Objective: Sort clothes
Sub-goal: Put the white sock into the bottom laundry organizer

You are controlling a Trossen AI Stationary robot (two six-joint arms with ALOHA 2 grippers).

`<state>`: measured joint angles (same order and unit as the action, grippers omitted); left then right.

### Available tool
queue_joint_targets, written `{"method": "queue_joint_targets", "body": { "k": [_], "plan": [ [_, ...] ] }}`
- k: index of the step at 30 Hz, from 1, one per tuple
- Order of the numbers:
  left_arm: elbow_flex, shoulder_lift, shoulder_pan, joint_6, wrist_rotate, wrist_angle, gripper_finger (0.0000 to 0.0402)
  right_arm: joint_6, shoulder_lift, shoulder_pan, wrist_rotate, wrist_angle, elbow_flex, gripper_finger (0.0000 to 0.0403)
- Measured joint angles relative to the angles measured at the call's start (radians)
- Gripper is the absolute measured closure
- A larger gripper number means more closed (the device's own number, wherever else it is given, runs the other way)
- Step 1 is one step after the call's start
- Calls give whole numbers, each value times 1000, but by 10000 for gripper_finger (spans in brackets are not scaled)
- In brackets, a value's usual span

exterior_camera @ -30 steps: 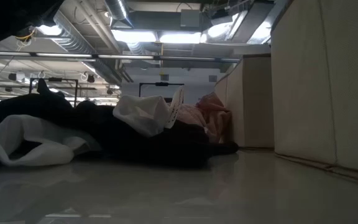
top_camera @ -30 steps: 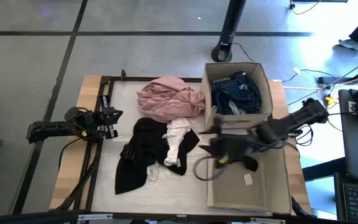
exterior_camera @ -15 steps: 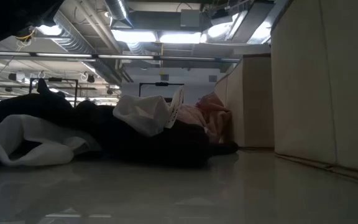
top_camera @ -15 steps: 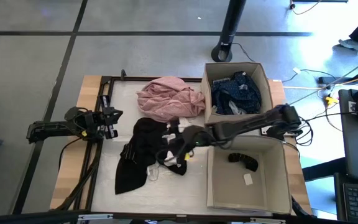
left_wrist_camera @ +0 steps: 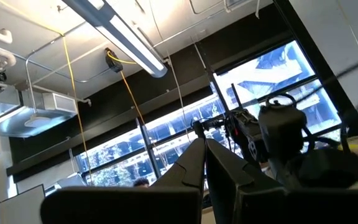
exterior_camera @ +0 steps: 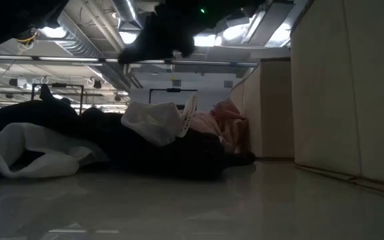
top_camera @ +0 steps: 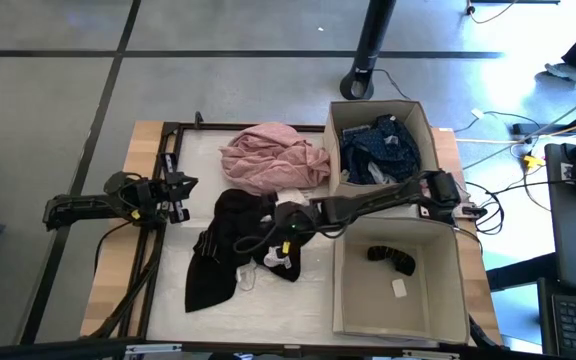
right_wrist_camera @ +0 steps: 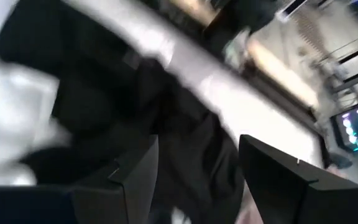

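Right gripper hangs over the middle heap, fingers spread with an empty gap between them; nothing held. Directly beneath it: crumpled white fabric piece lying on the black garment. Beyond the gripper, toward the far table edge, the bunched pink garment.

Out along its own arm sit two beige cardboard boxes: the nearer one holds a small black piece, the farther one a dark blue bundle.

Judgement: reach for the next item. Next move calls for descent and closing on a single layer only.

Left gripper parked far off at the table's other side; fingers shut. Right wrist view smeared; low view shows a dark mass overhead.
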<state>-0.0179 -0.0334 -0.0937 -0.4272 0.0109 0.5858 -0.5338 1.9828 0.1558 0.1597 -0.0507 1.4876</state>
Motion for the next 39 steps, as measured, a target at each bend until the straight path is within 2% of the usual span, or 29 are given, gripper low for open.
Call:
{"method": "queue_joint_targets", "body": {
  "k": [3,9,13,15,18,22,26,33,39],
  "plan": [
    [0,0,0,0,0,-3,396,-25,-22,6,-19,-140,-2,178],
    [0,0,0,0,0,-8,396,14,-52,38,-150,-340,0,178],
    [0,0,0,0,0,-10,396,69,-43,78,-236,-356,0,178],
    [0,0,0,0,0,-15,396,84,-26,98,-224,-333,1,178],
    [0,0,0,0,0,-33,396,97,8,111,-146,-288,0,178],
    [0,0,0,0,0,-38,396,116,43,98,-113,-290,0,184],
    [0,0,0,1,0,-57,396,111,62,95,-105,-306,-1,229],
    [0,0,0,1,0,-60,396,82,57,92,-31,-306,0,385],
    [0,0,0,1,0,-61,396,94,-47,102,4,-316,-1,380]
  ]
}}
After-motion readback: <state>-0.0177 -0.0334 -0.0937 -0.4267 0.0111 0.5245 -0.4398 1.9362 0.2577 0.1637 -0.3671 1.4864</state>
